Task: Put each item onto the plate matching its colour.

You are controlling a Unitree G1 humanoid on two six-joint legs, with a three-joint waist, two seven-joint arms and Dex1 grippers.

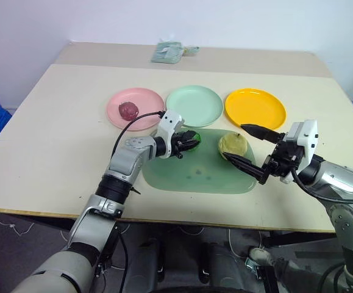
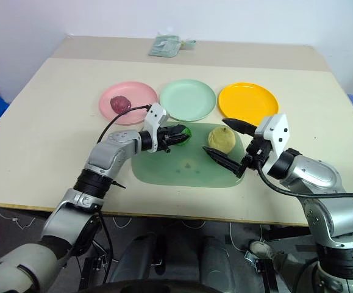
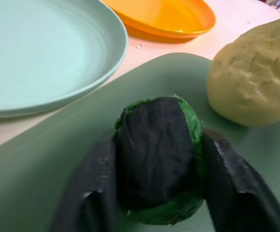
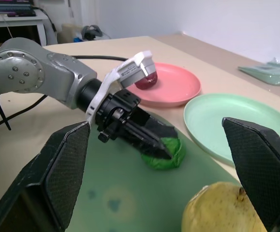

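Left eye view shows a beige table (image 1: 54,122) with three round plates in a row: a pink plate (image 1: 146,101) on the left, a mint green plate (image 1: 194,105) in the middle and an orange-yellow plate (image 1: 255,108) on the right. The dark red-purple lump (image 1: 128,110) lies on the pink plate. Just in front of the plates lies a translucent green mat (image 1: 200,174). On the mat's far left part, the left gripper (image 1: 189,141) is clamped on the dark green lump (image 4: 166,154); in the left wrist view its black fingers (image 3: 154,145) press against the lump from both sides while the lump rests on the mat. The pale yellow pear (image 1: 233,145) stands on the mat's far right part, near the orange-yellow plate. The right gripper (image 1: 250,146) hangs beside the pear with its jaws spread wide, one finger behind it and one in front, holding nothing. A grey-green cloth bundle (image 1: 171,52) lies at the table's far edge.
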